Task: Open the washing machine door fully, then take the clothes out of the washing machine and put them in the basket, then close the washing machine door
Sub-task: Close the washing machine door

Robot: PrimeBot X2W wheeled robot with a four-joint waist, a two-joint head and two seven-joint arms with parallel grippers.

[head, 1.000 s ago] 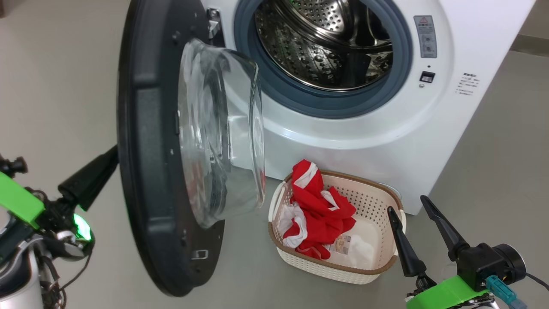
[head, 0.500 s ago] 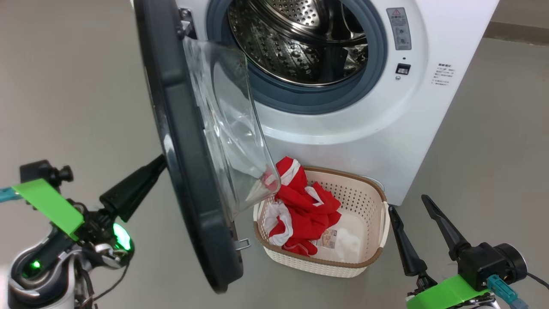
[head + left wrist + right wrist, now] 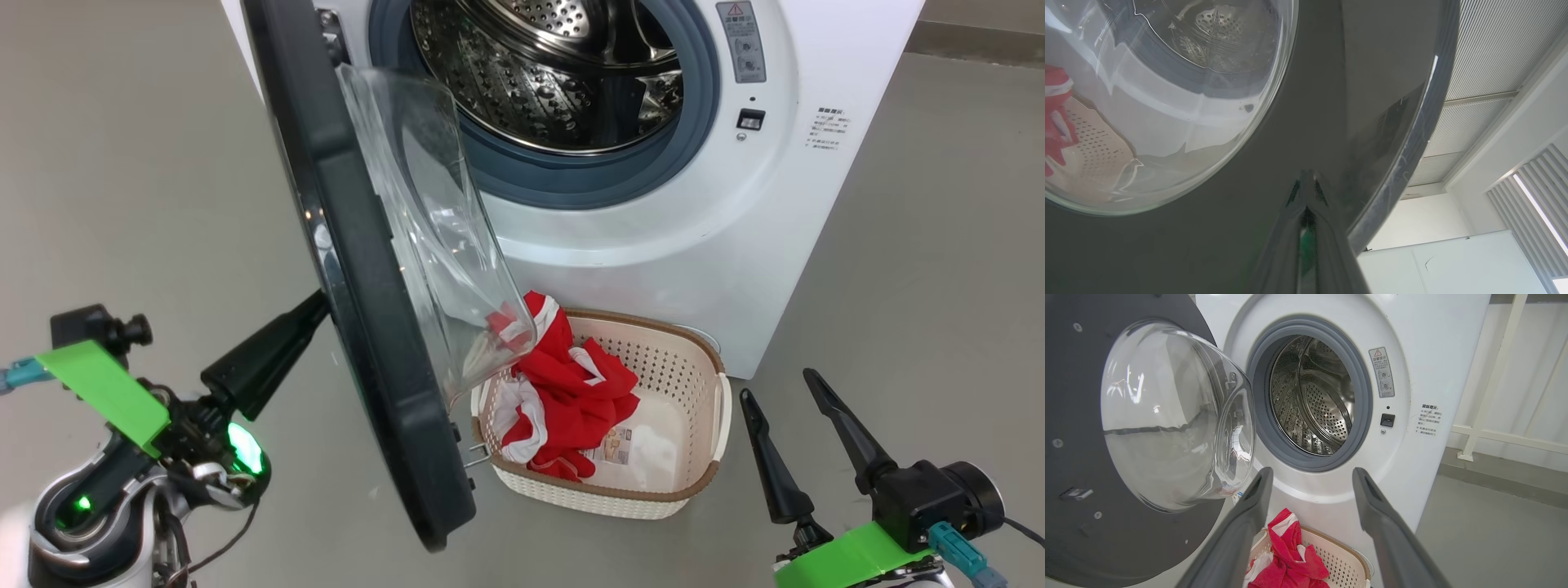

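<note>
Fingers of the left arm (image 3: 261,367), pressed together with nothing between them, touch the glossy outer face of the washing machine door (image 3: 359,327), which stands half-open ahead of them. Beyond its glass bowl (image 3: 424,212) the basket (image 3: 588,500) holds red-and-white clothes (image 3: 571,392), before the washing machine (image 3: 653,245). Fingers of the right arm (image 3: 774,474) stand wide, holding nothing, just beside the basket's rim, with the washing machine's front ahead.

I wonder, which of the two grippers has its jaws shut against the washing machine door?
The left gripper: jaws shut, tip against the washing machine door's black outer face. The right gripper stands apart near the basket, jaws open.
</note>
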